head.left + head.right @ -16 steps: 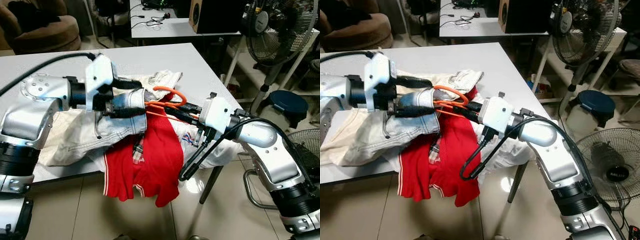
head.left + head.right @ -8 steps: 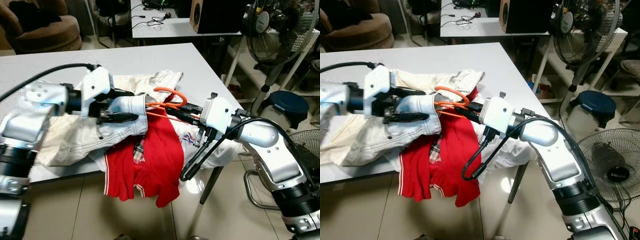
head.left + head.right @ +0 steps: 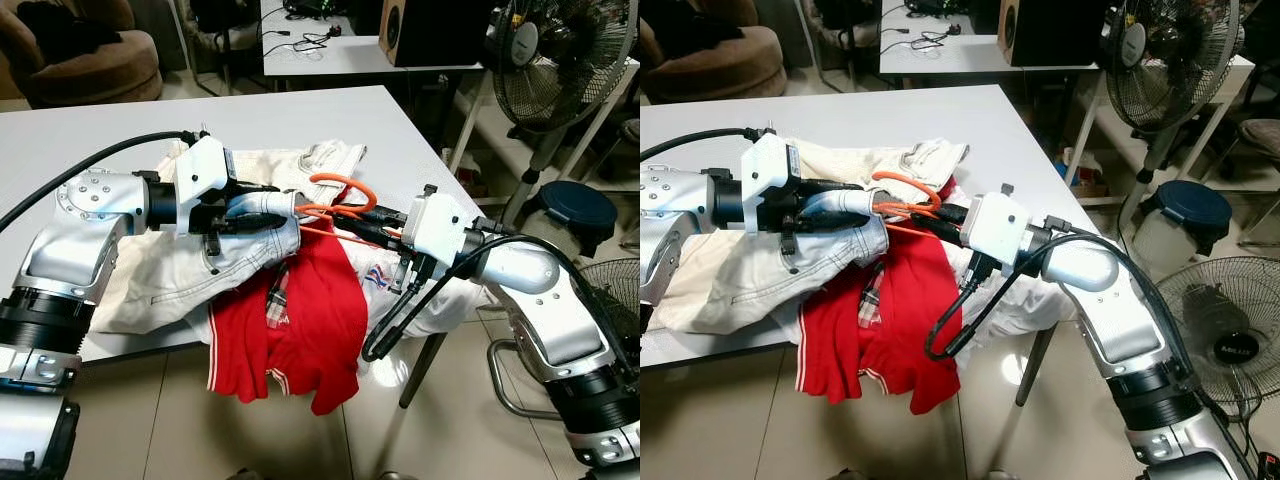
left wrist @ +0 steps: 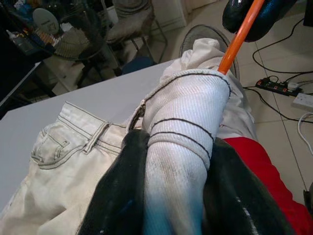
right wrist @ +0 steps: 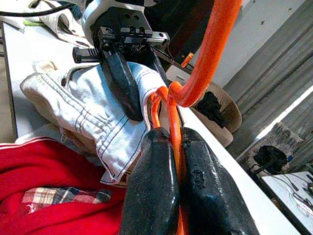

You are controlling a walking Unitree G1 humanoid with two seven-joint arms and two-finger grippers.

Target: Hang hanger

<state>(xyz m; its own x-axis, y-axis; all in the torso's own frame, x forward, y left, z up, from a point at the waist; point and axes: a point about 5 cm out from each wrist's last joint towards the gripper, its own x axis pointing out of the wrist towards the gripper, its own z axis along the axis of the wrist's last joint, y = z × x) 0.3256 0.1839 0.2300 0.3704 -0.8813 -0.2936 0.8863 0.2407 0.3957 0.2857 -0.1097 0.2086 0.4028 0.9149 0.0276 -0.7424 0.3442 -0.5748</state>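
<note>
An orange hanger (image 3: 338,190) is held above the table's right edge, with my right gripper (image 3: 342,217) shut on its wire arms; in the right wrist view the black fingers (image 5: 151,186) pinch the orange wire (image 5: 210,49). Just left of it, my left gripper (image 3: 272,207) is shut on the leg end of pale denim jeans (image 3: 190,280), and the bunched fabric (image 4: 181,142) touches the hanger's arm (image 4: 239,36). The rest of the jeans trails over the table. A red shirt (image 3: 300,310) lies under both grippers and hangs off the table's edge.
The white table (image 3: 250,120) ends just below the grippers, with tiled floor beyond it. To the right stand a pedestal fan (image 3: 560,60), a bucket with a dark blue lid (image 3: 575,205) and a floor fan (image 3: 615,290). A brown armchair (image 3: 80,50) and a second table (image 3: 330,55) are behind.
My left gripper has come lower and moved right with the jeans, bringing the leg end up against the hanger. The right gripper and hanger have barely moved.
</note>
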